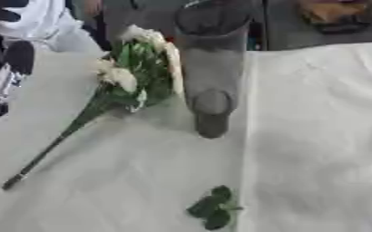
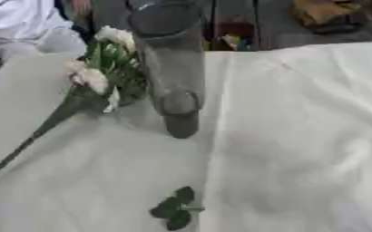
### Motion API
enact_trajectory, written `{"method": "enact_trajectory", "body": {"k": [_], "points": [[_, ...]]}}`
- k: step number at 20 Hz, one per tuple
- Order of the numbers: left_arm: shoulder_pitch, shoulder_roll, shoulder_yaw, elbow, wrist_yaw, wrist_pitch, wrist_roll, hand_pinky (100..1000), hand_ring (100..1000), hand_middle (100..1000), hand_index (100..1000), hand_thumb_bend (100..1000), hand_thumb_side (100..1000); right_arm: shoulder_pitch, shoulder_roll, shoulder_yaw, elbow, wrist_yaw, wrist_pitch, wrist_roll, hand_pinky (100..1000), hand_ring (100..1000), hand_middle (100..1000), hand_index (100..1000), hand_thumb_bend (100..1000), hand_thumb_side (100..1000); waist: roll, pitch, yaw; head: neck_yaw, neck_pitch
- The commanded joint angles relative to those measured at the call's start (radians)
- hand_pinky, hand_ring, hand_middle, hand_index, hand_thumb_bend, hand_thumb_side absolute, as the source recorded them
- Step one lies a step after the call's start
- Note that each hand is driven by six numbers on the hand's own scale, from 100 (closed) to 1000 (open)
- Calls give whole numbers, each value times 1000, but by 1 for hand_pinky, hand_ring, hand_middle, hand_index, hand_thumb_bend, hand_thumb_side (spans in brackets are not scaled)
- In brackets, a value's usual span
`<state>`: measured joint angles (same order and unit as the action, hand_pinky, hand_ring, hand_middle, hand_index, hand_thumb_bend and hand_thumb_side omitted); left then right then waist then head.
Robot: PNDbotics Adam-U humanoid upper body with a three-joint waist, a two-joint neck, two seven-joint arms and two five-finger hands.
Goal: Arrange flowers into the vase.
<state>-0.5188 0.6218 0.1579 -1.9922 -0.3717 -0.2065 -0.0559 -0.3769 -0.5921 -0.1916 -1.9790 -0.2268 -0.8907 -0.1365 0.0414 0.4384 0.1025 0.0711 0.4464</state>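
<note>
While the white cloth (image 1: 316, 136) covers the table almost wholly, one bunch of flowers (image 1: 138, 72) lies flat on it near the far left corner. Its blooms are cream-white, set among dark green leaves, and they point toward the far edge; a single long green stem (image 1: 50, 149) runs from them slantwise toward the left edge and ends in a dark tip. How many blooms the bunch holds cannot be told, though several pale heads show.

Just beside the blooms, on their right, stands one tall grey vase (image 1: 211, 68), seen from above so that its dark round mouth sits near the far edge and its narrow foot points toward the near side. The leaves touch or overlap its left side; which of the two cannot be told.

One small sprig of dark green leaves (image 1: 213, 207) lies alone near the near edge, well apart from the bunch and the vase.

Only one of the robot's hands shows, in part, at the left edge of the left eye's view, so little can be said of their fingers.
</note>
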Motion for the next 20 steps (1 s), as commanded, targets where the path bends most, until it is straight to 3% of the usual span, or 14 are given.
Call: {"method": "enact_trajectory", "body": {"k": [1, 5, 9, 13, 16, 20], "points": [[3, 56, 1, -8, 51, 4, 50, 798, 860, 894, 997, 156, 842, -2, -49, -19, -21, -54, -15, -49, 613, 737, 716, 829, 100, 1000, -2, -21, -2, 12, -23], [21, 88, -15, -8, 109, 23, 108, 816, 883, 917, 1000, 100, 837, 4, -70, -31, -21, -112, -16, -98, 614, 737, 717, 829, 100, 1000, -3, -24, -3, 19, -36], [39, 150, -29, -8, 81, 80, 133, 884, 969, 966, 1000, 100, 791, 12, -80, -44, -21, -175, -16, -69, 615, 737, 716, 827, 100, 1000, 0, -28, 0, 19, -42], [-16, 166, -89, -8, -177, 217, -19, 917, 999, 990, 1000, 100, 789, 30, -92, -88, -21, -391, -16, 84, 616, 737, 715, 826, 100, 1000, 3, -38, -5, 20, -40], [-71, 175, -139, -8, -275, 248, -167, 920, 1000, 990, 1000, 100, 797, 46, -92, -113, -21, -510, -16, 192, 617, 738, 714, 825, 100, 1000, 5, -48, -7, 21, -42], [-94, 173, -148, -8, -305, 255, -230, 920, 1000, 990, 1000, 100, 797, 58, -93, -132, -21, -612, -16, 284, 617, 738, 714, 825, 100, 1000, 5, -50, -7, 21, -42]]}}
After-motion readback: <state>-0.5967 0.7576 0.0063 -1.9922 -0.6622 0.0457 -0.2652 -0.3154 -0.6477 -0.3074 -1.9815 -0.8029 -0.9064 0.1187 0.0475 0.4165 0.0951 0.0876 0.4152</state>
